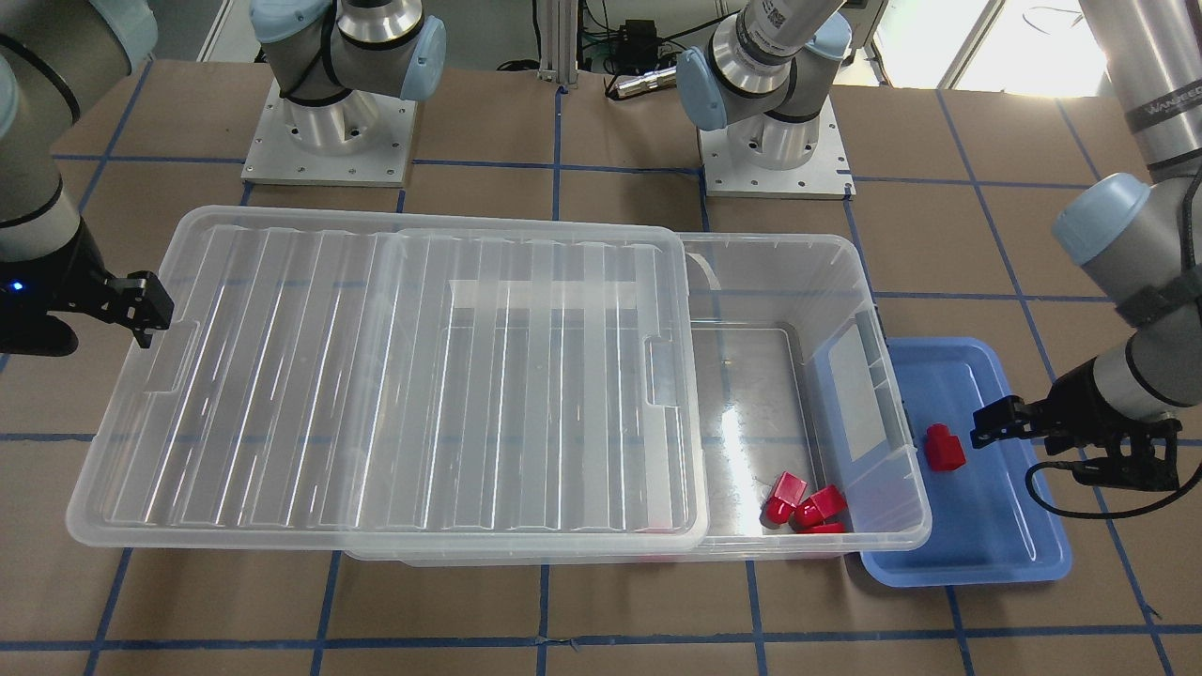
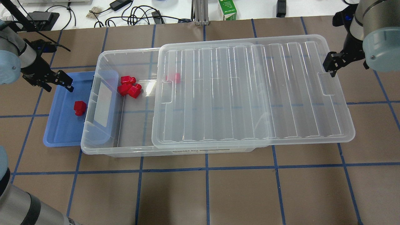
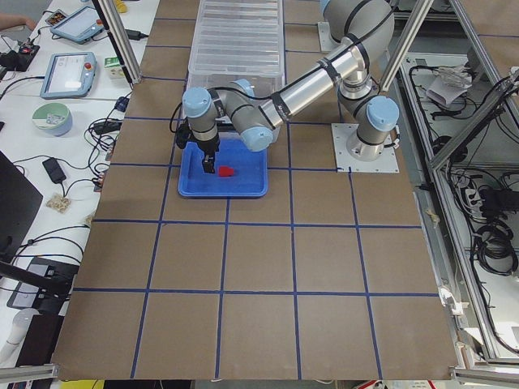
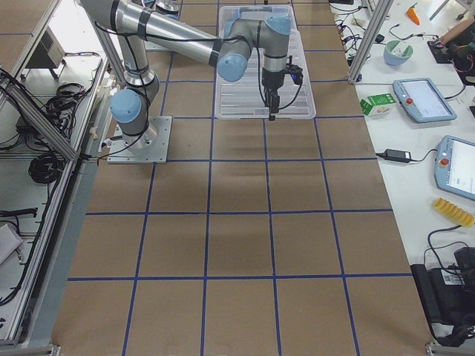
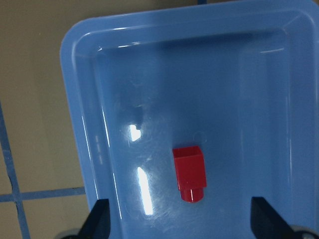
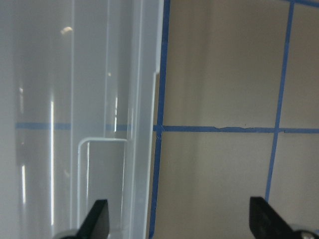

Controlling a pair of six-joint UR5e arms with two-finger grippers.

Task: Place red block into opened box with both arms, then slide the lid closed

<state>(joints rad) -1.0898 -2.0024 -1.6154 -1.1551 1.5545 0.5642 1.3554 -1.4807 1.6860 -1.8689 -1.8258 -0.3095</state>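
Observation:
The red block (image 2: 79, 107) (image 1: 943, 448) (image 5: 189, 173) lies alone in a shallow blue tray (image 2: 59, 131) (image 5: 239, 74) beside the box's open end. My left gripper (image 2: 59, 82) (image 1: 995, 422) (image 5: 182, 224) hovers open over the tray, close to the block, holding nothing. The clear box (image 2: 100, 150) (image 1: 901, 526) has its lid (image 2: 250, 93) (image 1: 376, 376) slid toward my right, overhanging that end and leaving the left part uncovered. My right gripper (image 2: 331, 64) (image 1: 141, 305) (image 6: 179, 224) hangs open just off the lid's overhanging short end, by the handle notch (image 2: 326, 84).
Several red pieces (image 2: 129, 86) (image 1: 803, 502) lie in the box's uncovered part, and one more red piece (image 2: 173, 77) shows through the lid. Both arm bases (image 1: 329, 141) stand behind the box. Cables and a green carton (image 2: 227, 9) lie beyond the table's far edge.

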